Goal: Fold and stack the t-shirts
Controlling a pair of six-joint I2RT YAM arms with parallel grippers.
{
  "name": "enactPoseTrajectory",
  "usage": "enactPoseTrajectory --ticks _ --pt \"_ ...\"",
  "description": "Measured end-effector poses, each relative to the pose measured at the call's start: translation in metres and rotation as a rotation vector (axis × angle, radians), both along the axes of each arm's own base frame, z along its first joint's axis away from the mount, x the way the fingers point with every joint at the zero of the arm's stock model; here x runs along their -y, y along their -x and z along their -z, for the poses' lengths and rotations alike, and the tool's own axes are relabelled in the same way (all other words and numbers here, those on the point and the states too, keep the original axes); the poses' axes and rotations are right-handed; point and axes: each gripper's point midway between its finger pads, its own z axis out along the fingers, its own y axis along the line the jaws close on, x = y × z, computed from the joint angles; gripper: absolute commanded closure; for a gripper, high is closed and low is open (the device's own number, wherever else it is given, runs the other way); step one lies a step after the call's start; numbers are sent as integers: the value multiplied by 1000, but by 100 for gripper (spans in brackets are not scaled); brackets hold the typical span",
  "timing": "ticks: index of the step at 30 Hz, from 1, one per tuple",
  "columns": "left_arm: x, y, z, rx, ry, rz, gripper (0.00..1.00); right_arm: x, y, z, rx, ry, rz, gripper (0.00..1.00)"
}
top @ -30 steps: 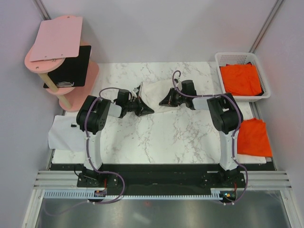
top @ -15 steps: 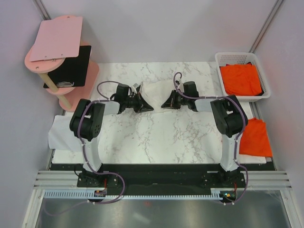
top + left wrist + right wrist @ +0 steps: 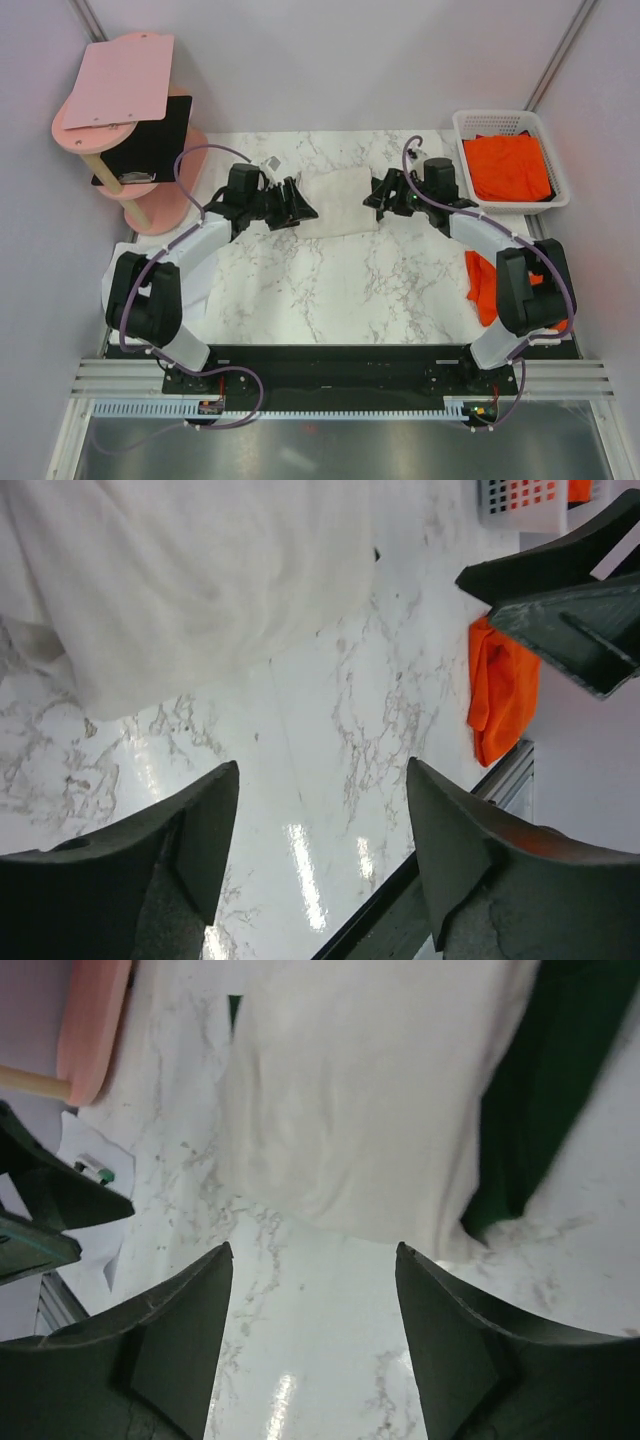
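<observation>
The cream-white t-shirt (image 3: 340, 200) lies folded on the marble table (image 3: 330, 290), between my two grippers. My left gripper (image 3: 303, 207) is at its left edge, open, with only bare table between its jaws (image 3: 320, 770). The shirt (image 3: 200, 580) sits just beyond the fingertips. My right gripper (image 3: 377, 194) is at the shirt's right edge, also open and empty (image 3: 314, 1250). The white cloth (image 3: 370, 1090) and a dark green sleeve (image 3: 550, 1080) lie just ahead of it. One orange t-shirt (image 3: 510, 165) fills the basket. Another orange t-shirt (image 3: 482, 287) lies at the table's right side, partly hidden by my right arm.
A white plastic basket (image 3: 460, 122) stands at the back right. A pink stand (image 3: 120, 90) with a black panel is at the back left. White paper sheets (image 3: 125, 278) lie at the table's left edge.
Both grippers have opened and let go of the cream-white shirt, which now rests folded on the table. Both arms have lifted and the grippers have moved apart.
</observation>
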Motion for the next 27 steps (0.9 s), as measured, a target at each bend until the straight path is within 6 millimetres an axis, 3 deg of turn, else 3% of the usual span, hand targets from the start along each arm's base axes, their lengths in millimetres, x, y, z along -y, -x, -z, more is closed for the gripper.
enactPoseTrajectory --ticks 1,2,4,6,9,13,16,19,22,25,27 --pt "-3 4 7 -17 -13 -5 19 11 -1 5 -15 4 27 21" --pt "-5 10 13 -32 -26 -7 9 23 -2 12 -37 10 55 20" --pt "-6 25 28 -71 -57 0 1 43 0 28 -94 32 100 16" --pt "2 42 36 -96 -90 27 0 66 3 44 -152 91 162 14" --pt "32 70 37 -96 -112 121 0 93 19 55 -204 239 233 2" --pt "81 105 35 -83 -121 272 1 132 43 35 -175 439 334 2" --pt "109 110 38 -82 -116 336 1 169 59 10 -127 587 450 2" --pt "120 107 49 -102 -108 352 1 198 71 3 -136 710 539 2" --pt "122 108 62 -141 -110 353 1 223 80 22 -246 872 599 2" --pt "122 108 64 -149 -104 357 1 242 88 61 -404 1068 617 2" --pt "124 107 61 -141 -94 362 1 249 99 84 -489 1179 598 10"
